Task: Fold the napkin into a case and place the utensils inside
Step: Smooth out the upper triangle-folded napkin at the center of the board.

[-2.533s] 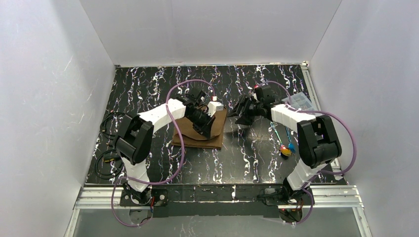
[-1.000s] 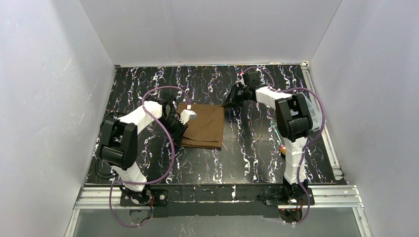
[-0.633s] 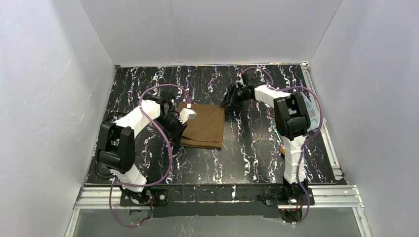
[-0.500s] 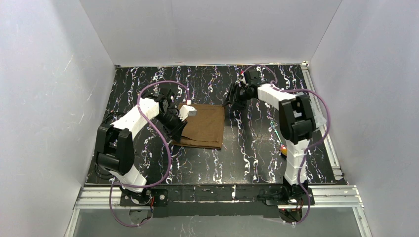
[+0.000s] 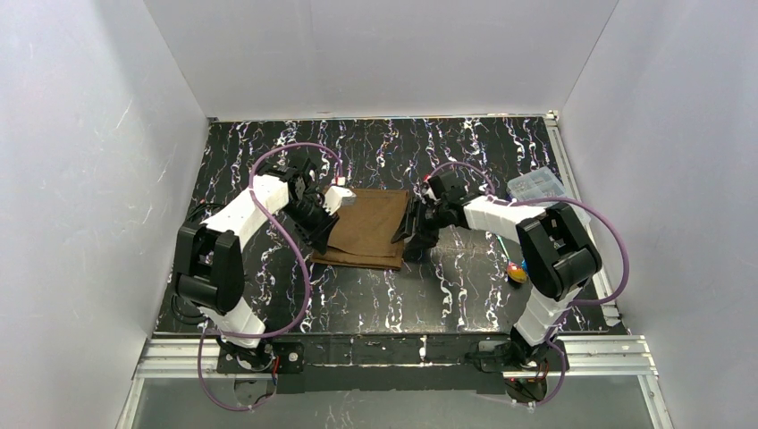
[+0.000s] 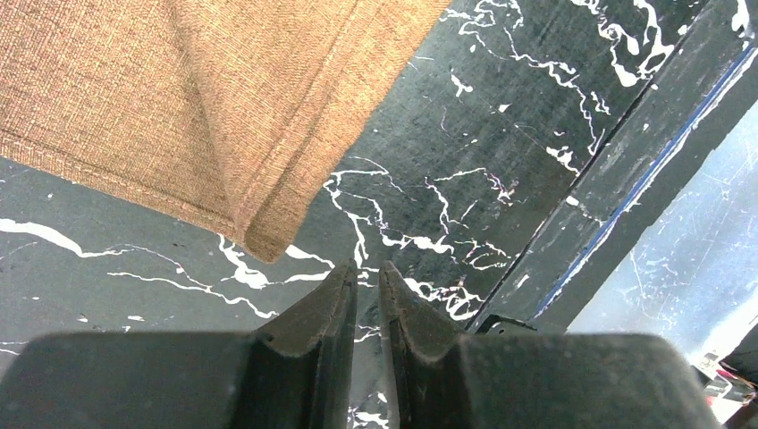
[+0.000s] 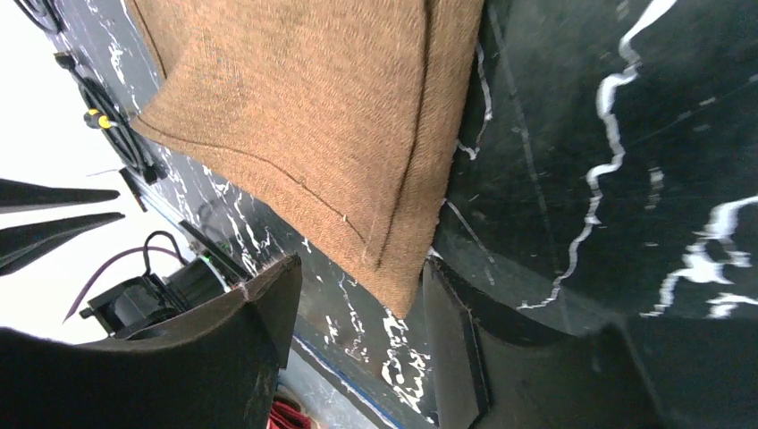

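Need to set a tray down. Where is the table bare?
Bare: the far strip between napkin and back wall; the near strip before the arm bases. Crowded: left gripper and right gripper flank the napkin; utensils, clear box at right.

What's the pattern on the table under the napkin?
Black with white marble-like veins; the table shows it best in the left wrist view.

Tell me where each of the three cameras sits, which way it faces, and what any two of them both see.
Top external: above and behind the arms, looking down at the table; both arms and the napkin show.
Left wrist: on the left arm, looking past the nearly shut left hand at a napkin corner.
Right wrist: on the right arm, looking between the open right hand fingers at another napkin corner.
Shared: all three see the napkin.
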Robot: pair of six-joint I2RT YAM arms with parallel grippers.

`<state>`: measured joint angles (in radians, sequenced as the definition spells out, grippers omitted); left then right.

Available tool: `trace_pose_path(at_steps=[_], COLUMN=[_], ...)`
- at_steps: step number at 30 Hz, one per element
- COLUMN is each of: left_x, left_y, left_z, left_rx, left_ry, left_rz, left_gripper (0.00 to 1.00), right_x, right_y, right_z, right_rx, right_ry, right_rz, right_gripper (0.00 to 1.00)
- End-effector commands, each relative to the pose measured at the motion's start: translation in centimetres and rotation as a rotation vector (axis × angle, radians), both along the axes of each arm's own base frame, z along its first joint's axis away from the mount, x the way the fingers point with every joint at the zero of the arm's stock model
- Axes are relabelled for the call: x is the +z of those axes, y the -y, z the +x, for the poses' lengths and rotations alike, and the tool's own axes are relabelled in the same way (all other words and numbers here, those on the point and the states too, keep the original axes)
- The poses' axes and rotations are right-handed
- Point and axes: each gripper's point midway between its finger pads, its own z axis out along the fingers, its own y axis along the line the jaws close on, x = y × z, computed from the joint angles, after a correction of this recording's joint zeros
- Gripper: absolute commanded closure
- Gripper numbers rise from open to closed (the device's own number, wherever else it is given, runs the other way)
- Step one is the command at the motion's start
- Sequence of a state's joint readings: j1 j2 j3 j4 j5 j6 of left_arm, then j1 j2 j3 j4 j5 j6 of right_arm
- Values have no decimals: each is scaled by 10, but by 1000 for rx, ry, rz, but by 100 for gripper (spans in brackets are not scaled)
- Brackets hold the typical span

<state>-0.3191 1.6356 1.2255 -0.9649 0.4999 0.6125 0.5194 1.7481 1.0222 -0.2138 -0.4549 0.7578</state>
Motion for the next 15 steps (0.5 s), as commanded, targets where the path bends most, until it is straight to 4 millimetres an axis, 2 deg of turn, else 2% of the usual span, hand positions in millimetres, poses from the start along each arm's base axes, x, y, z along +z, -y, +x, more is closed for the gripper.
trace_pose_path(at_steps=[1,15], left_x=[1,-14], left_y=[1,-3], left_z=[9,26], left_rx=[15,31], left_ry=[1,59], left_rz=[12,51], left_gripper=[85,85], right_x=[16,2], right_y=[-23,-26], right_z=[3,-10], right_rx=[-12,-31], right_ry=[41,-2], right_rz=[85,104], right_gripper=[40,48])
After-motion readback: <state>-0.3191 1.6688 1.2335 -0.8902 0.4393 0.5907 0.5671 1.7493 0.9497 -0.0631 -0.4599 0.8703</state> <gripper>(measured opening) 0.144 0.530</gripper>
